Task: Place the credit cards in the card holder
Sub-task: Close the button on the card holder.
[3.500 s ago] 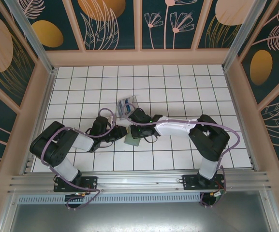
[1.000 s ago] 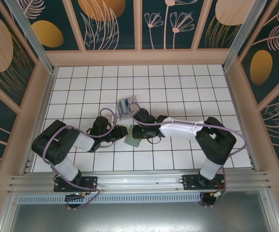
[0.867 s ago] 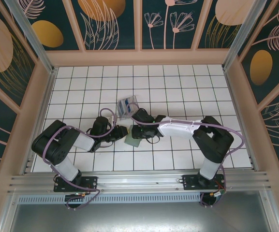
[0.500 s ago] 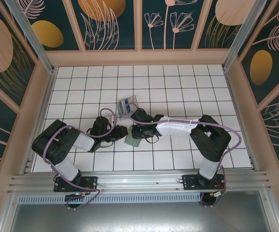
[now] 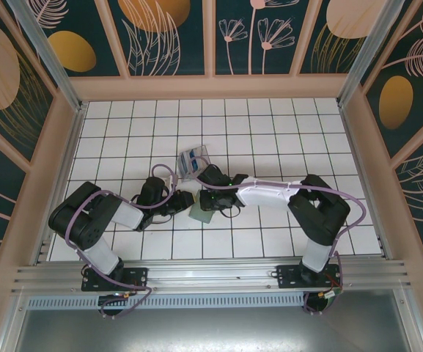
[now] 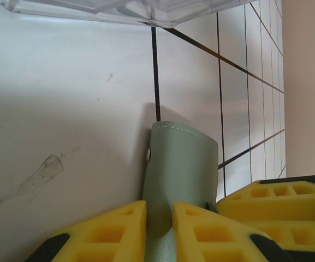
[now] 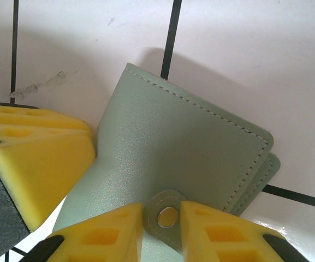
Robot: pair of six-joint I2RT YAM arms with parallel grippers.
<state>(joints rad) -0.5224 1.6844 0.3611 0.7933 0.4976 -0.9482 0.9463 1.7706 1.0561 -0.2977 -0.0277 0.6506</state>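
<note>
Two grips now pin the folded card holder (image 7: 184,147) on the desk (image 5: 270,132): the left end effector (image 6: 158,210) clamps one edge, while the right end effector (image 7: 162,210) has just widened slightly but still seems to pinch the snap tab (image 7: 168,216), so unfastening can begin.

This looks like a robotics lab test cell, not a home: a white gridded surface (image 5: 284,132) is boxed in by teal plant-printed panels (image 5: 171,44), and an aluminium rail (image 5: 211,273) carries the left arm base (image 5: 116,279) and right arm base (image 5: 306,277).
</note>
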